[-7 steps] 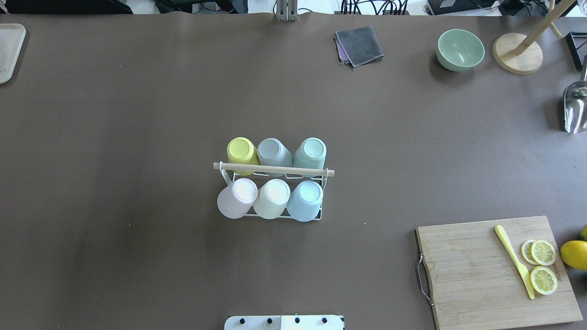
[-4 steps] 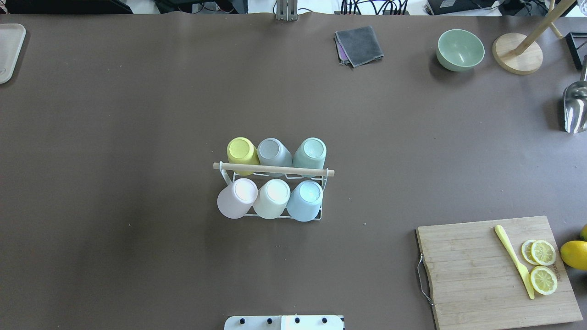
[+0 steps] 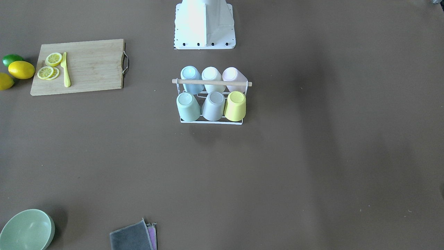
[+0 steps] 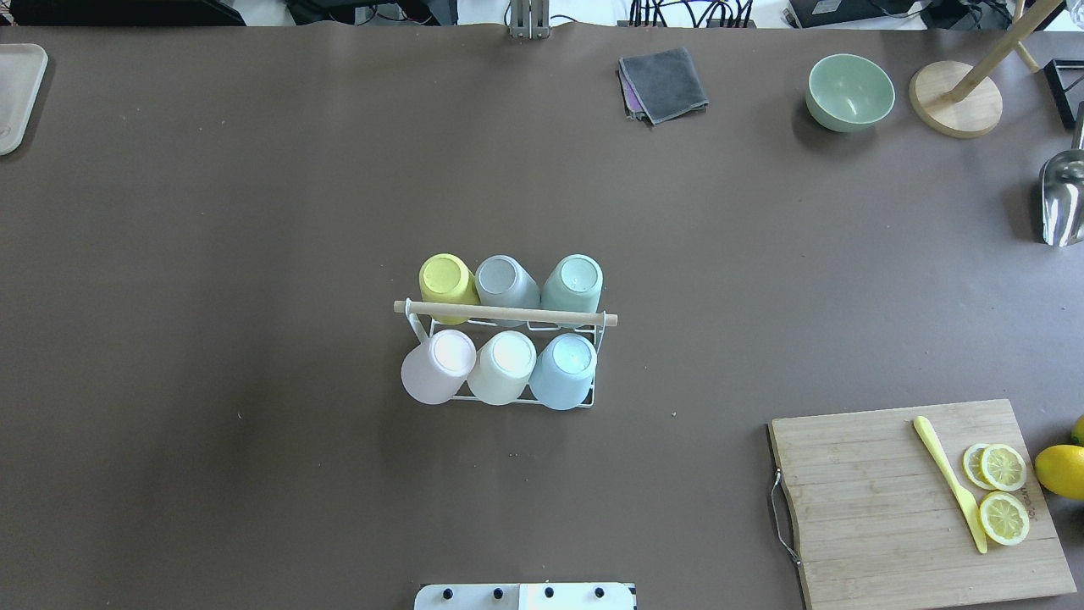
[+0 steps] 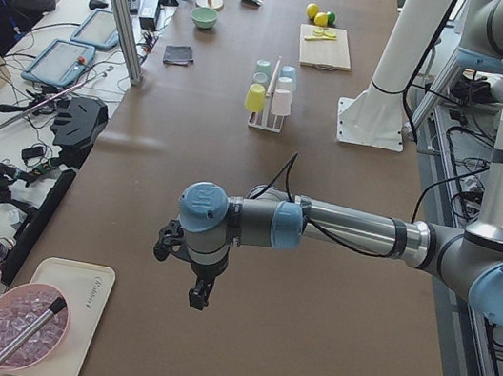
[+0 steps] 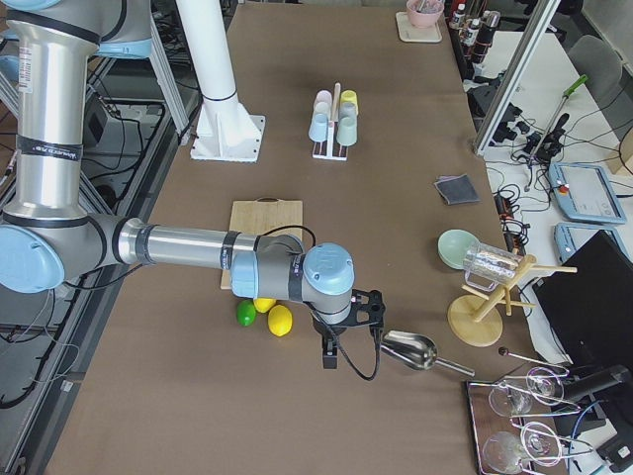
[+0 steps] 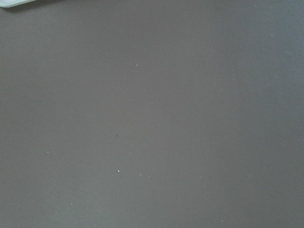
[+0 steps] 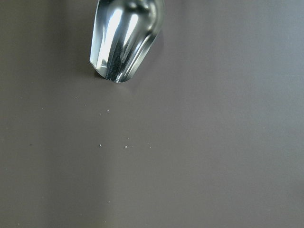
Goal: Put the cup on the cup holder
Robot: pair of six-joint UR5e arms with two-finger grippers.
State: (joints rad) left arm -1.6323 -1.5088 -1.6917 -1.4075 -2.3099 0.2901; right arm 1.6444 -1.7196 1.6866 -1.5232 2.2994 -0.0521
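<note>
The cup holder, a white wire rack with a wooden rod handle, stands mid-table and also shows in the front-facing view. Several upturned cups sit on its prongs: yellow, grey and green in the far row, pink, cream and blue in the near row. My left gripper hangs over bare table far to the left of the rack. My right gripper hangs far to the right, beside a metal scoop. I cannot tell whether either is open or shut.
A cutting board with lemon slices and a yellow knife lies at the near right, with lemons beside it. A green bowl, a grey cloth, a wooden stand and the metal scoop are at the far right. A tray is at the far left.
</note>
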